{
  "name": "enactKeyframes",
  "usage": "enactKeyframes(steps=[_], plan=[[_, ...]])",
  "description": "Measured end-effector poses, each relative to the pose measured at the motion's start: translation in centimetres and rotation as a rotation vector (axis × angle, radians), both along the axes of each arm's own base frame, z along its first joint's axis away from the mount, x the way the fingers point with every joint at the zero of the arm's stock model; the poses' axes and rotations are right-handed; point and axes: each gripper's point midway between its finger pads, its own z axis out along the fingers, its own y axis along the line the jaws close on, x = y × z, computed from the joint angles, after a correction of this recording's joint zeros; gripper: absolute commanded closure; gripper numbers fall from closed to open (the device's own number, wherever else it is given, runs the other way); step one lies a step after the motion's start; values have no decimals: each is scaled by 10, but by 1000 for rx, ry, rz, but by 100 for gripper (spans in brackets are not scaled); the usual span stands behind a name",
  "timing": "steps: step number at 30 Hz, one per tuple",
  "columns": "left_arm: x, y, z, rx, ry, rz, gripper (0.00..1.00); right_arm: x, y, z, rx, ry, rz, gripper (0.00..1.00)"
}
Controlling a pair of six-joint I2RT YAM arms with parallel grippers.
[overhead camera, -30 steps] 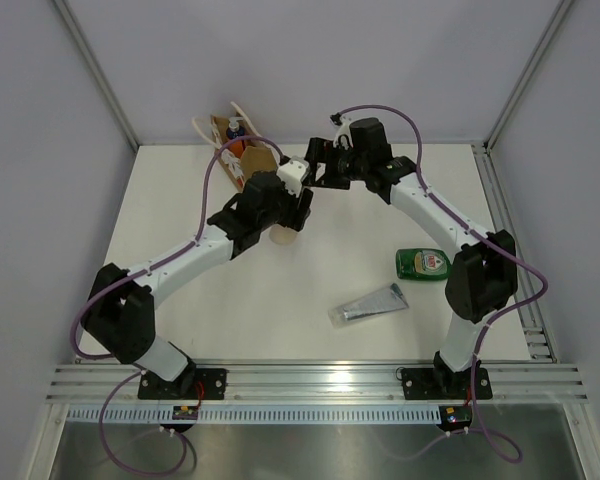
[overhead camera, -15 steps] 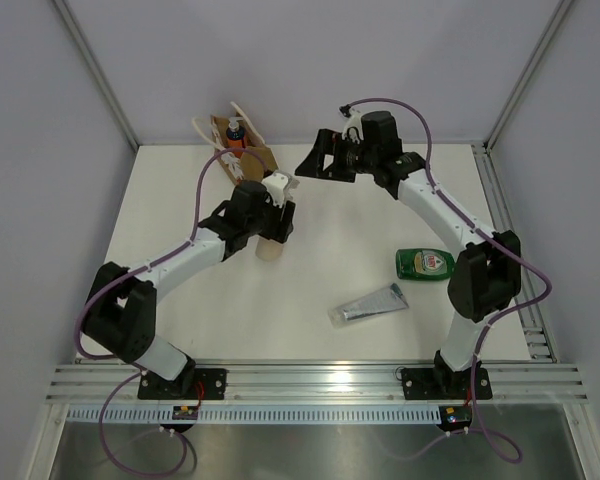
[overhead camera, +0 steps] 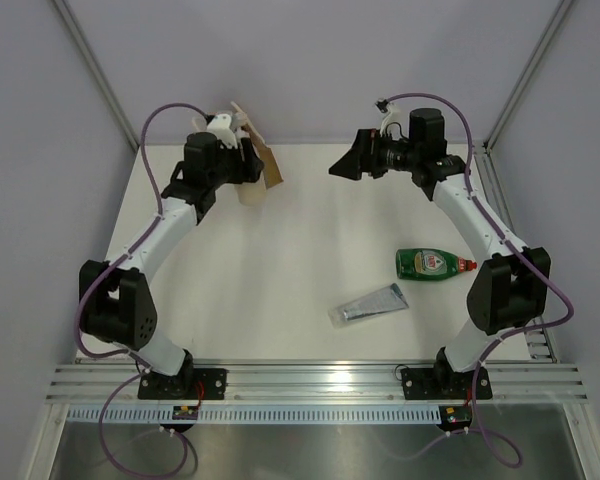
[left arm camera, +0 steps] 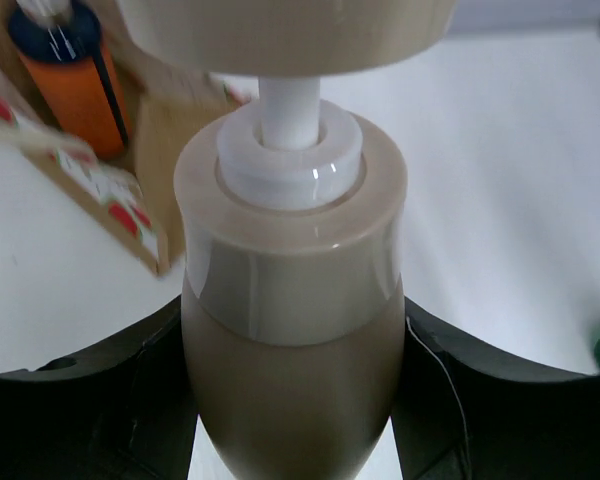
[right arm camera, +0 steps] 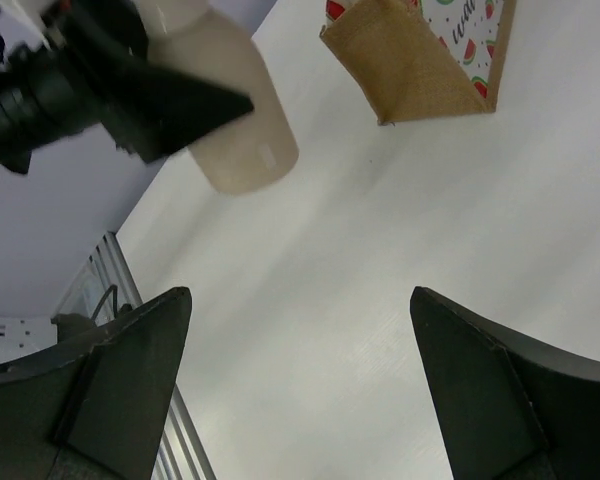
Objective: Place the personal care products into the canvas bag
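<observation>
Pump bottle (left arm camera: 290, 290) clamped in left gripper (overhead camera: 244, 173); canvas bag (overhead camera: 267, 162) just beside it, at surface (overhead camera: 280, 270) far edge. Right gripper (right arm camera: 300, 296) spread wide, bare surface beneath.

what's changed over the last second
The left gripper, shut on the beige pump bottle throughout, carried it from mid-table back and left, up to the canvas bag but not yet into it. The right gripper, open, swung away to the right. The green bottle and silver tube lie as before, and the orange bottle still stands in the bag.
</observation>
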Motion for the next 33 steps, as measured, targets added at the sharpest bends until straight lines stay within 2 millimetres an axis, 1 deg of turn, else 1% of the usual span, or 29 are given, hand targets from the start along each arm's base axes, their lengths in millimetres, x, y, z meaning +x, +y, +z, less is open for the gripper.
enactKeyframes(steps=[2,5,6,8,11,12,14,15,17,20,23,26,33], plan=[[27,6,37,-55,-87,42,100,-7,-6,-1,-3,-19,26,0],[61,14,81,-122,-199,91,100,-16,-13,-7,-4,-27,61,0],[72,17,91,-134,-226,108,100,-18,-15,-10,-4,-23,67,1],[93,24,107,-142,-276,152,100,-21,-20,-17,-4,-15,76,0],[130,32,115,-122,-316,223,100,-23,-28,-25,-2,4,76,1],[141,35,115,-111,-324,245,100,-24,-30,-26,0,9,75,1],[162,40,106,-79,-320,283,100,-23,-36,-27,5,12,69,1],[170,42,99,-62,-314,298,100,-23,-39,-26,7,10,63,1],[180,46,83,-26,-290,318,100,-20,-47,-24,10,4,47,0],[179,51,57,29,-231,332,100,-16,-57,-21,14,-7,26,0],[176,56,43,44,-214,337,100,-12,-63,-21,17,-11,10,1],[173,59,30,61,-192,337,100,-13,-64,-23,25,-3,10,0],[176,75,29,62,-193,356,100,-13,-63,-21,43,2,11,0]])
